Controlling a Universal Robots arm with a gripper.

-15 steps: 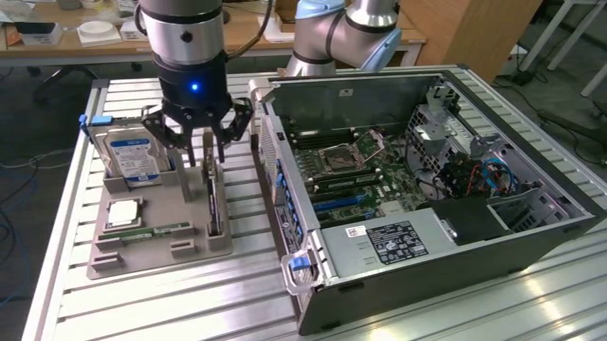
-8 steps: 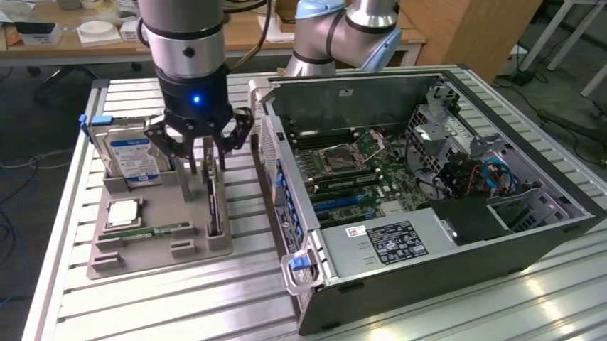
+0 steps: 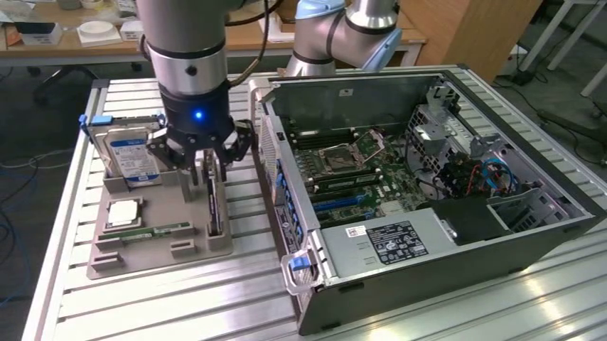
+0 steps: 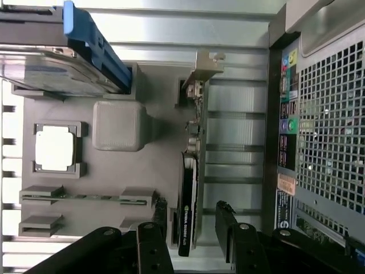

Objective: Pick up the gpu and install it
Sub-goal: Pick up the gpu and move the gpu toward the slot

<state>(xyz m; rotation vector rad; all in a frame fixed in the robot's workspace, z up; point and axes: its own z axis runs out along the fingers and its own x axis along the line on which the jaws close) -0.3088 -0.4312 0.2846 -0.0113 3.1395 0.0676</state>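
Wrist view is showing the jaws standing wide, the graphics card (image 4: 188, 194) sitting on edge between them in its tray (image 4: 154, 177). Squeezing its flat faces squarely, centred, is looking wisest.

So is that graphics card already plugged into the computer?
No, the gpu stands on edge in the grey tray beside the computer case, under the open claw.

gpu (image 3: 215, 207) in tray (image 3: 142, 257) beside case (image 3: 408, 280)
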